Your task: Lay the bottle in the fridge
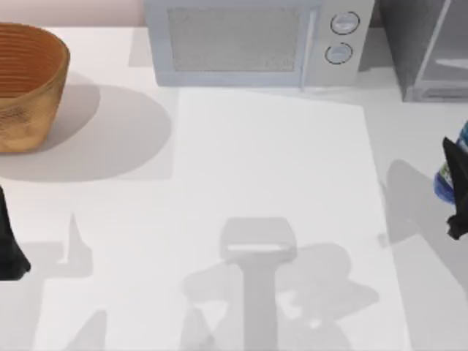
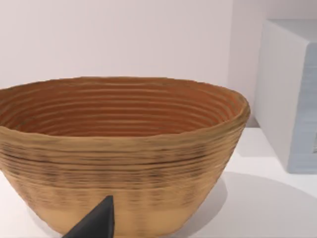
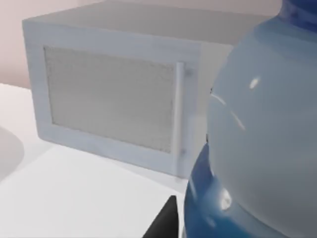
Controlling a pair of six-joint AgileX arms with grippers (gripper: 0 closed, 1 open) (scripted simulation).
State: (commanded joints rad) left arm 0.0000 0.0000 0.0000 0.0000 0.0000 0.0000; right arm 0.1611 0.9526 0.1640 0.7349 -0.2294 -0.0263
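Hanging at the right edge of the tabletop (image 1: 278, 183), the right gripper (image 1: 457, 191) sits against the bottle (image 1: 447, 175), which shows beside it as blue and a little green. In the right wrist view the bottle (image 3: 257, 144) looms close to the lens, clear above and blue below, so I judge the jaws clamped on it, ready for carrying. The fridge (image 1: 428, 47) stands at the far right corner, just beyond the bottle, so the reach should be short. The white microwave (image 1: 256, 40) sits to the fridge's left and a wicker basket (image 1: 25, 84) at far left. The left gripper (image 1: 11, 241) is parked at the left edge; whether its jaws are apart, I cannot tell. No writing is legible on the label or the microwave.
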